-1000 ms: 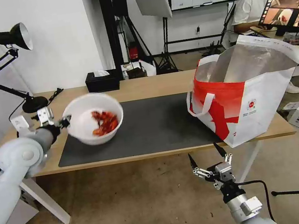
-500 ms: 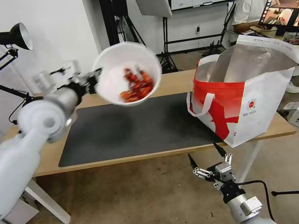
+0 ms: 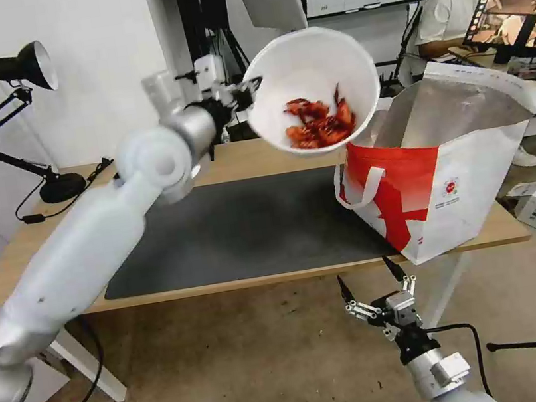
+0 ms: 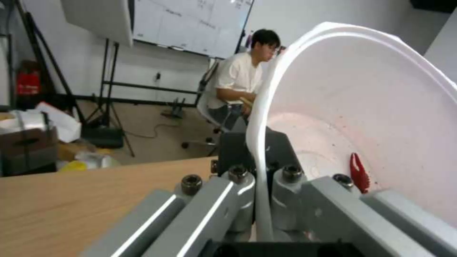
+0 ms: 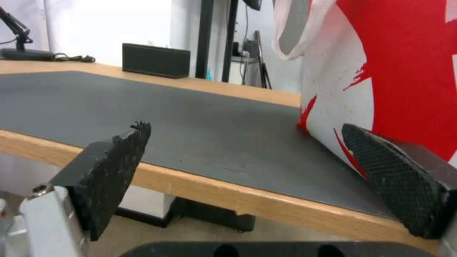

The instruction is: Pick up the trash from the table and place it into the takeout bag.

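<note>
White bowl [image 3: 312, 90], red crayfish shells [image 3: 320, 120] inside: clamped at rim by left pincer [image 3: 249, 89], tilted, held above takeout bag [image 3: 440, 165] near its left edge. Bag upright on tabletop [image 3: 254, 156]. Right pincer [image 3: 374, 279] spread apart below bag.

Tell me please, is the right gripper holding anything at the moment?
No, the right gripper hangs open and empty below the table edge, near the takeout bag.

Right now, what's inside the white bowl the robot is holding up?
Red crayfish shells lie piled in the low side of the tilted white bowl, which the left gripper holds by its rim. One red claw sticks to the inside wall. Whatever lies under the pile is covered.
</note>
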You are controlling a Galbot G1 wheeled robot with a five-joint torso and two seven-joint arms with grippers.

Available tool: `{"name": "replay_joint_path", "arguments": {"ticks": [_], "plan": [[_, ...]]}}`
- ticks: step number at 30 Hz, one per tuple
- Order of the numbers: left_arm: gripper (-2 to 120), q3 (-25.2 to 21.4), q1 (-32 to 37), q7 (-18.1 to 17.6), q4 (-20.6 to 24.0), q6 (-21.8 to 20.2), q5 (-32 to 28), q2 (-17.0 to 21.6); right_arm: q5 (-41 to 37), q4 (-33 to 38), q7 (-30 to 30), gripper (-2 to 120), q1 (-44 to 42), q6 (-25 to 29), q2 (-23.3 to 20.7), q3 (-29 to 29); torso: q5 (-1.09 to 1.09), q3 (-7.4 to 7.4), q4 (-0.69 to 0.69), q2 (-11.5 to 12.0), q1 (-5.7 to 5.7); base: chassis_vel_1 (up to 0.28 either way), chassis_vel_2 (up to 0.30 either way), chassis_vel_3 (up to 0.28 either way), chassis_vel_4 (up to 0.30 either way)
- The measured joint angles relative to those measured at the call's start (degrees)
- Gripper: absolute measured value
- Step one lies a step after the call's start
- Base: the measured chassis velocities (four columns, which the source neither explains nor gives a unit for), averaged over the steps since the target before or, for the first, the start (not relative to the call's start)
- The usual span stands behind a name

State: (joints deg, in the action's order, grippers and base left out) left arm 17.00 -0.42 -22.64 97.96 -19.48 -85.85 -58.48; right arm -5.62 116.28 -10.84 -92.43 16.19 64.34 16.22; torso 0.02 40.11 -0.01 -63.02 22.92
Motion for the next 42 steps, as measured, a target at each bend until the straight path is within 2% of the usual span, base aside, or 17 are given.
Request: {"name": "replay_joint_path", "arguments": {"ticks": [10, 16, 19, 21, 22, 24, 25, 26, 28, 31, 42], "plan": [[0, 2.7, -5.1, -3.1, -4.5, -0.1, -1.5, -9.1, 0.0, 0.0, 0.0, 100, 0.0, 0.0, 0.0, 0.0, 0.00, -0.01, 0.01, 0.0, 0.00, 0.000, 0.000, 0.000, 0.000], [0, 4.3, -5.9, -4.4, -6.4, 0.5, -0.5, -12.0, 0.0, 0.0, 0.0, 100, 0.0, 0.0, 0.0, 0.0, 0.00, -0.01, 0.00, 0.0, -0.01, 0.000, 0.000, 0.000, 0.000], [0, 5.6, -6.2, -5.8, -8.3, 1.6, 1.5, -14.2, 0.0, 0.0, 0.0, 100, 0.0, 0.0, 0.0, 0.0, 0.00, -0.01, 0.01, 0.0, -0.01, 0.000, 0.000, 0.000, 0.000], [0, 7.4, -6.3, -7.5, -12.1, 4.1, 5.1, -17.7, 0.0, 0.0, 0.0, 100, 0.0, 0.0, 0.0, 0.0, 0.00, -0.01, 0.00, 0.0, 0.00, 0.000, 0.000, 0.000, 0.000], [0, 7.4, -6.3, -7.5, -12.1, 4.1, 5.1, -17.7, 0.0, 0.0, 0.0, 100, 0.0, 0.0, 0.0, 0.0, 0.00, -0.01, 0.00, 0.0, 0.00, 0.000, 0.000, 0.000, 0.000], [0, 9.1, -6.3, -8.5, -15.9, 5.6, 9.4, -21.0, 0.0, 0.0, 0.0, 100, 0.0, 0.0, 0.0, 0.0, 0.00, -0.01, 0.00, 0.0, 0.00, 0.000, 0.000, 0.000, 0.000], [0, 9.1, -6.3, -8.5, -15.9, 5.6, 9.4, -21.0, 0.0, 0.0, 0.0, 100, 0.0, 0.0, 0.0, 0.0, 0.00, -0.01, 0.00, 0.0, 0.00, 0.000, 0.000, 0.000, 0.000], [0, 10.6, -6.3, -8.6, -17.4, 6.5, 12.6, -22.1, 0.0, 0.0, 0.0, 100, 0.0, 0.0, 0.0, 0.0, 0.00, 0.00, -0.01, 0.0, 0.00, 0.000, 0.000, 0.000, 0.000], [0, 11.5, -6.2, -8.6, -17.7, 6.9, 14.4, -22.3, 0.0, 0.0, 0.0, 100, 0.0, 0.0, 0.0, 0.0, 0.00, -0.01, 0.00, 0.0, 0.00, 0.000, 0.000, 0.000, 0.000], [0, 14.1, -4.9, -8.4, -18.2, 8.6, 20.6, -22.1, 0.0, 0.0, 0.0, 100, 0.0, 0.0, 0.0, 0.0, -0.02, -0.01, 0.01, 0.0, 0.00, 0.000, 0.000, 0.000, 0.000], [0, 15.5, -4.8, -9.5, -19.2, 9.8, 27.3, -22.0, 0.0, 0.0, 0.0, 100, 0.0, 0.0, 0.0, 0.0, -0.02, -0.01, 0.01, 0.0, 0.00, 0.000, 0.000, 0.000, 0.000]]}}
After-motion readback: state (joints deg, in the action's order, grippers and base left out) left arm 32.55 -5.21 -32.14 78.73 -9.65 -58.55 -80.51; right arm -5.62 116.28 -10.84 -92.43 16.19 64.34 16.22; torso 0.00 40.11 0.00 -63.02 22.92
